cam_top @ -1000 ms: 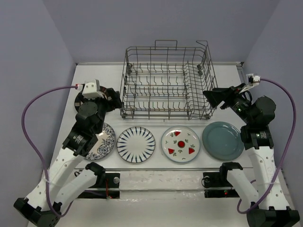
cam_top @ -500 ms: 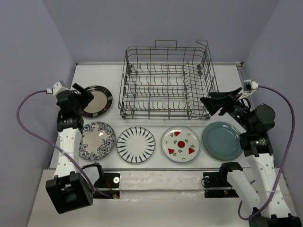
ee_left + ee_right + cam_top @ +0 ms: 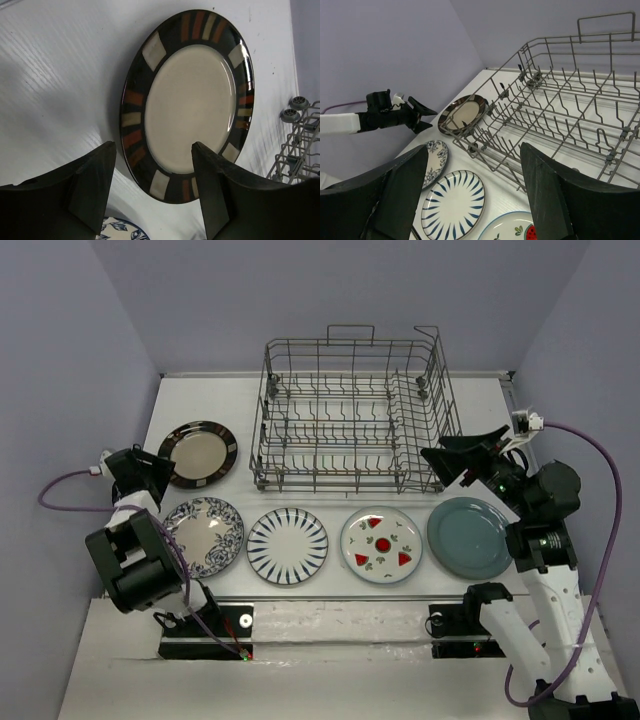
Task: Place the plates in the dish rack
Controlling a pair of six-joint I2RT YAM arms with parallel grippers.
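Five plates lie flat on the white table. The dark glossy plate [image 3: 198, 453] is at the left of the dish rack [image 3: 350, 415]. In a row in front lie the blue floral plate [image 3: 205, 537], the navy-striped plate [image 3: 287, 546], the red fruit plate [image 3: 381, 545] and the teal-grey plate [image 3: 470, 537]. My left gripper [image 3: 163, 467] is open and empty, low at the dark plate's left edge; the plate [image 3: 190, 95] shows between its fingers [image 3: 95, 185]. My right gripper [image 3: 447, 456] is open and empty, held above the rack's front right corner. The rack [image 3: 570, 100] is empty.
The rack's raised wire side and a wheel [image 3: 299, 103] stand just right of the dark plate. Purple walls close the table on the left, back and right. The left arm [image 3: 385, 116] shows in the right wrist view, beside the dark plate [image 3: 462, 112].
My left arm has swung away from over the dark plate to the left and dropped low beside its left edge. My right gripper has hardly moved.
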